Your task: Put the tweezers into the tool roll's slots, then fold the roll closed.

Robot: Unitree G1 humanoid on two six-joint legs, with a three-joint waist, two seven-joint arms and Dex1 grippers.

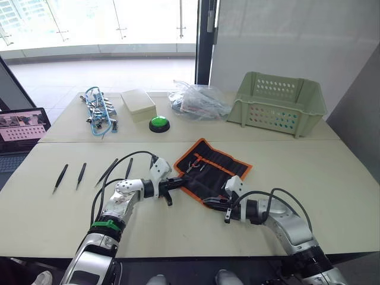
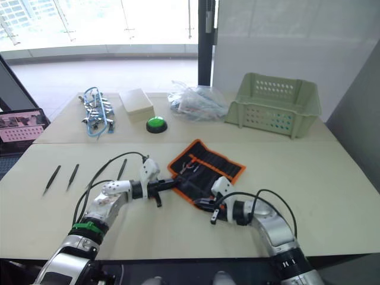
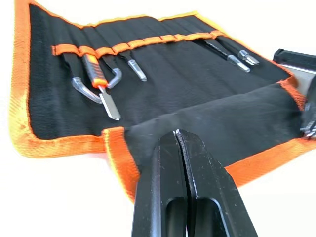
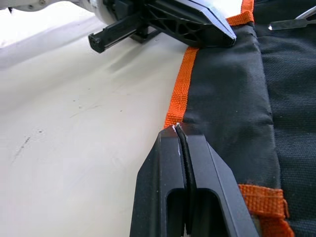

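The tool roll (image 1: 215, 168), black fabric with orange edging, lies unrolled at the table's middle, with several tools (image 3: 101, 81) tucked under its orange strap. Its near flap (image 3: 222, 126) is folded up over the lower part. My left gripper (image 1: 177, 181) is shut, its tips pinching the flap's left edge (image 3: 177, 132). My right gripper (image 1: 208, 202) is shut on the roll's near orange edge (image 4: 176, 127). Several slim black tweezers (image 1: 81, 176) lie in a row on the table to the left of my left arm.
Along the far table stand a tangle of blue-and-silver clips (image 1: 98, 113), a beige box (image 1: 138, 104), a green button (image 1: 158, 123), a clear plastic bag (image 1: 199, 101) and a pale green basket (image 1: 278, 104). A laptop (image 1: 21, 127) sits off the left edge.
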